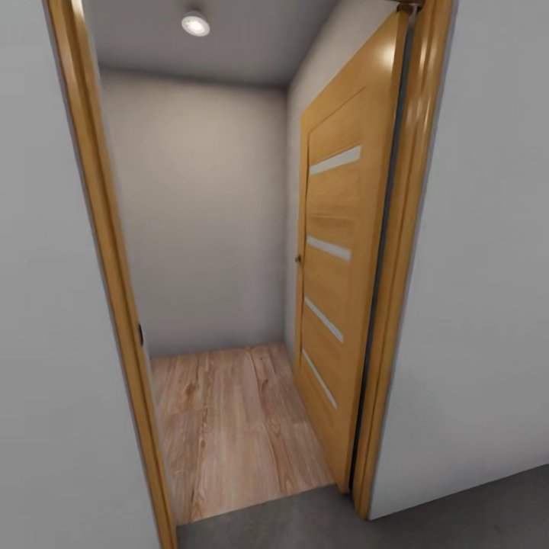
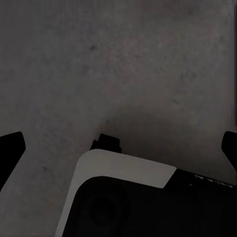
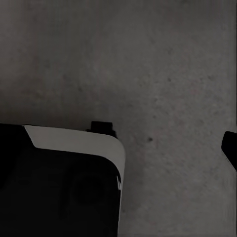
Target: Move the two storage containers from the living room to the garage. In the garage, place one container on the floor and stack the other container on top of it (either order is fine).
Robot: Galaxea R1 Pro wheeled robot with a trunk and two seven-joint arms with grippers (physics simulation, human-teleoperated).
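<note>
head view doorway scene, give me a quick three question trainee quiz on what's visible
1. True or false: the orange-wood door with pale stripes stands open.
2. Which flooring lies beyond the doorway? A) light wood-plank flooring B) blue carpet C) white tiles
3. Fill in: the rough grey concrete floor under the left gripper also shows in the head view on the ____ side of the threshold.

Key: 1 true; 2 A; 3 near

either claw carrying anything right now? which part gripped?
Nothing held. Left claw is spread wide with only concrete floor between its fingertips. Right claw looks empty too; one fingertip shows, so its state is unclear.
</note>
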